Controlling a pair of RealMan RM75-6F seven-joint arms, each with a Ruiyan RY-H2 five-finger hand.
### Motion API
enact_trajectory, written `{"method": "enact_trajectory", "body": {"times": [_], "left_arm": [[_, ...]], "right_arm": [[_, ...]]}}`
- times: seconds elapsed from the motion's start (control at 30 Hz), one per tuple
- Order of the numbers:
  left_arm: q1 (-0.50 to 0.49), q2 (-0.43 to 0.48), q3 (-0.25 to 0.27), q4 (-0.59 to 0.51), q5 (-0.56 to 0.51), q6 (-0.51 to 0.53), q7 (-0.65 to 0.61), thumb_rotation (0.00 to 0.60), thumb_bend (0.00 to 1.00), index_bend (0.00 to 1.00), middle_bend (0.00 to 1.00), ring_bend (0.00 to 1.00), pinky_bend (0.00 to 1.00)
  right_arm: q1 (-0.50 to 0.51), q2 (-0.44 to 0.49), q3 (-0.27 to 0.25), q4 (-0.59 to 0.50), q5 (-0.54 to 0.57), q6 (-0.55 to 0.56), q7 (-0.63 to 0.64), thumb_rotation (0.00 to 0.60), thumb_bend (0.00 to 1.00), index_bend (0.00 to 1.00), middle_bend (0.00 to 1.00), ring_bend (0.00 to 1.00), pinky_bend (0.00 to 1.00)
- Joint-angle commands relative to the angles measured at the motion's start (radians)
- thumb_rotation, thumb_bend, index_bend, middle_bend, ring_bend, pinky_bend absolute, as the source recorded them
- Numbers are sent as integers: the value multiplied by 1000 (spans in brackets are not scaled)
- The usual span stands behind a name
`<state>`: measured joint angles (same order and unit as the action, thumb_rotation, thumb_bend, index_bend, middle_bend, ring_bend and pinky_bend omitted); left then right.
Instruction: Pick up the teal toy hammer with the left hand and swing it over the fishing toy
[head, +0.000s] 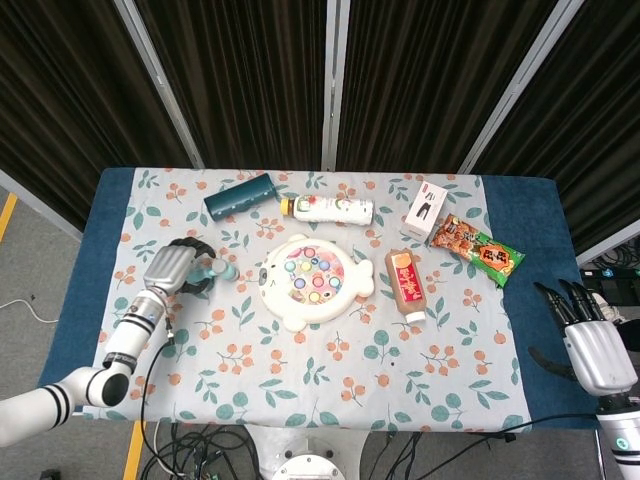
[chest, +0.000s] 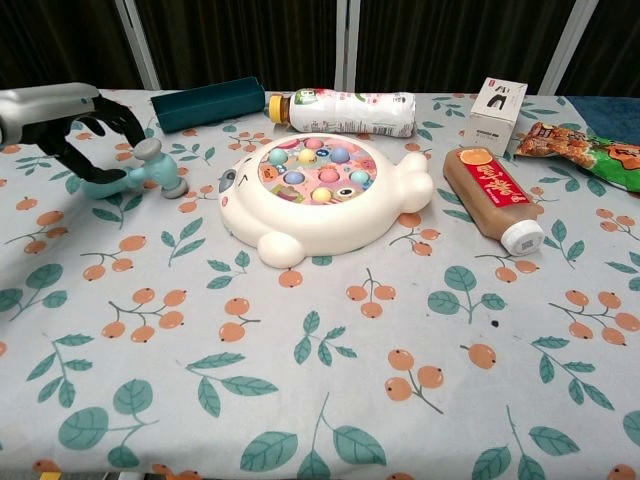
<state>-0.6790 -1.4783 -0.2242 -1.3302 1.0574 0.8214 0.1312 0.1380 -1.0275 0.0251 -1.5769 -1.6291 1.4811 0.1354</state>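
Nearest to you, your right hand (head: 592, 345) hangs off the table's right edge, fingers apart and holding nothing; only the head view shows it, and its forearm is cut off by the frame's bottom corner.

Your left hand (chest: 75, 125) is over the handle of the teal toy hammer (chest: 150, 170), dark fingers (chest: 120, 118) curved above it and the thumb below. In the chest view the handle's end is still visible, and you cannot tell from either view whether the fingers have actually clamped onto it. The hammer lies on the floral tablecloth (chest: 300, 380), head toward the fishing toy (chest: 320, 195), which sits just to its right at the middle of the table.

Right of the toy lies a brown drink bottle (chest: 492, 195). Farther back sit a dark teal box (chest: 208, 103), a white bottle (chest: 345, 110) on its side, a small white carton (chest: 495, 113) and a snack packet (chest: 585, 150), cut off at the chest view's right edge.
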Motion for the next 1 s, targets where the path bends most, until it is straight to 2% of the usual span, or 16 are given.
{"method": "enact_trajectory", "body": {"times": [0.03,0.43,1.0], "left_arm": [[-9,-25,0,15,-22,11,19,600,336,356,273,158,185],[-32,-73,1,38,-91,23,67,600,331,399,286,169,189],[-38,-105,9,70,-107,40,77,600,341,443,327,203,213]], "right_arm": [[0,-1,0,2,2,0,2,600,120,68,167,0,0],[-2,-3,-1,16,10,-4,17,600,120,68,167,0,0],[-2,-4,-1,19,17,-10,19,600,120,68,167,0,0]]}}
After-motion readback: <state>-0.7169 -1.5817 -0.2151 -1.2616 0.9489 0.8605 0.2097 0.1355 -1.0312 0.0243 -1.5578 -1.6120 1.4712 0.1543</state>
